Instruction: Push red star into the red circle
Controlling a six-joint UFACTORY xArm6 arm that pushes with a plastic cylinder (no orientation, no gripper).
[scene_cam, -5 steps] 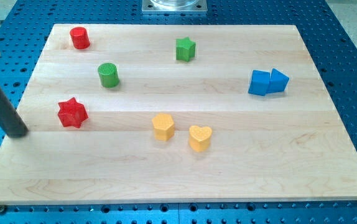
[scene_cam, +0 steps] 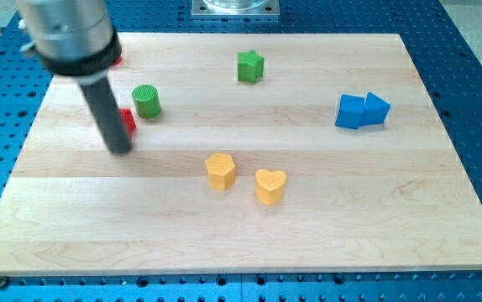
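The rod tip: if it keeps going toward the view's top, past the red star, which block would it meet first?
Probably the red circle, mostly hidden behind the arm. My tip sits at the red star; the green cylinder lies slightly right of that line, though depth is unclear.

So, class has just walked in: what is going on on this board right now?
A robot arm's dark rod is pushing the red star toward the red circle, which the arm mostly hides. My tip sits against the star's lower left. The star lies just left of and below the green cylinder.
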